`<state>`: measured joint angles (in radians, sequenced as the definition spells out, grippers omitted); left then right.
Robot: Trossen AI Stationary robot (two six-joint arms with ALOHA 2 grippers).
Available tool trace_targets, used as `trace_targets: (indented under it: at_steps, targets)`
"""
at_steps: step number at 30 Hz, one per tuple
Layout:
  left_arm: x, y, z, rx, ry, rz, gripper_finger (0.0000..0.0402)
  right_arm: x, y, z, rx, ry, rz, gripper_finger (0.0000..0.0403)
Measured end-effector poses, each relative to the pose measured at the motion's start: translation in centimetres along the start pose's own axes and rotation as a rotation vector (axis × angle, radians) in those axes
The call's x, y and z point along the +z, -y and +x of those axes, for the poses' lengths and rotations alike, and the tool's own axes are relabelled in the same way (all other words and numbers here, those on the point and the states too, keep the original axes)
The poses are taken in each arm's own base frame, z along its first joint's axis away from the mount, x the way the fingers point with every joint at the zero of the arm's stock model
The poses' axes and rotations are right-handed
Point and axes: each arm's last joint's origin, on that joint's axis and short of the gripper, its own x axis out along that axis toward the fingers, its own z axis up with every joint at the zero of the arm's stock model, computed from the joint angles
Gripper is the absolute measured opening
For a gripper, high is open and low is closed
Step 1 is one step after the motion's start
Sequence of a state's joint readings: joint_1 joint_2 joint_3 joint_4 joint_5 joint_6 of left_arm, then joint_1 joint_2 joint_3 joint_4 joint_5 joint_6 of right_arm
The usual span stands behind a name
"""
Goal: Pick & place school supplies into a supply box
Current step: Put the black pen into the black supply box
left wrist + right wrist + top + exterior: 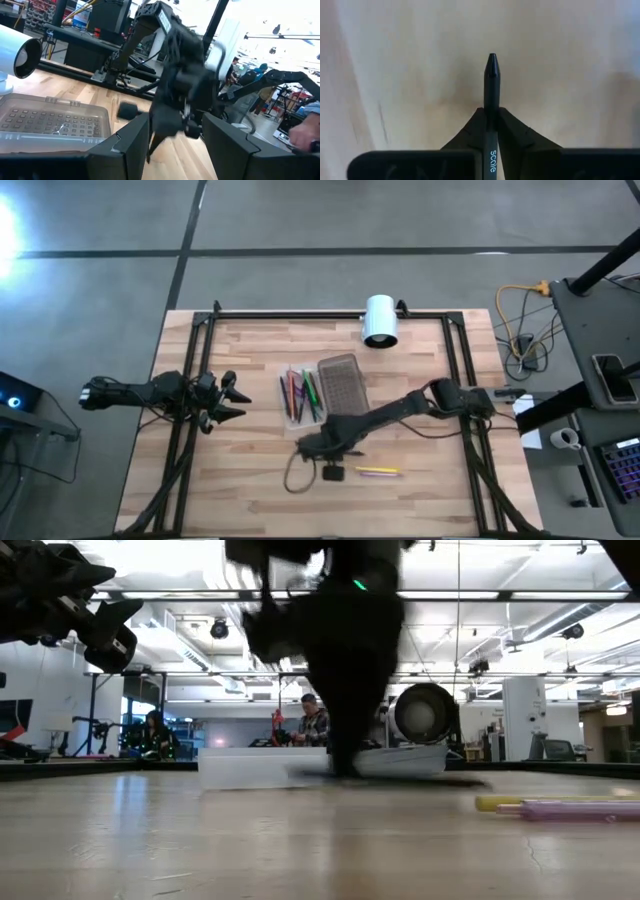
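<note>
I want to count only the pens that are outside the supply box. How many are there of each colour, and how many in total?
Black pen, held in the right gripper: 1
Yellow pen, lying on the table: 1
Purple pen, lying beside the yellow one: 1
Total: 3

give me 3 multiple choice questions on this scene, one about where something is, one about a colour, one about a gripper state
1. Where is the white cylinder?
A. at the table's far edge
B. in the box
C. under the left arm

2. What colour is the pen in the right gripper?
A. yellow
B. black
C. green

3. How is the left gripper?
A. shut on a pen
B. shut on scissors
C. open, holding nothing

Answers:
1 A, the high view shows it beyond the box.
2 B, the right wrist view shows a black pen clamped.
3 C, its fingers stand apart with nothing between them.
</note>
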<state>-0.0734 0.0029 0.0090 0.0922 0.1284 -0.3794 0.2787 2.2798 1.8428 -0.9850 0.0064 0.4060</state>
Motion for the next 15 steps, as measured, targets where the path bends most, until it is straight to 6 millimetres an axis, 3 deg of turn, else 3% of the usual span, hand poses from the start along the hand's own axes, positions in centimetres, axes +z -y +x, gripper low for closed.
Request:
trace_targets:
  at_steps: [5,9,12,15]
  targets:
    - [0.0,0.0,0.0,0.000,0.000,0.000,0.0169,2.6,2.2,-5.2,0.024,0.193,0.300,0.0015]
    - [0.0,0.0,0.0,0.001,0.001,0.000,0.0169,4.2,6.2,-7.7,-0.019,0.307,0.581,0.0014]
    - [0.0,0.0,0.0,0.001,0.001,0.000,0.0169,5.3,10.3,-8.5,-0.013,0.359,0.739,0.0014]
    - [0.0,0.0,0.0,0.000,0.001,0.000,0.0169,5.9,13.9,-7.4,-0.025,0.367,0.860,0.0014]
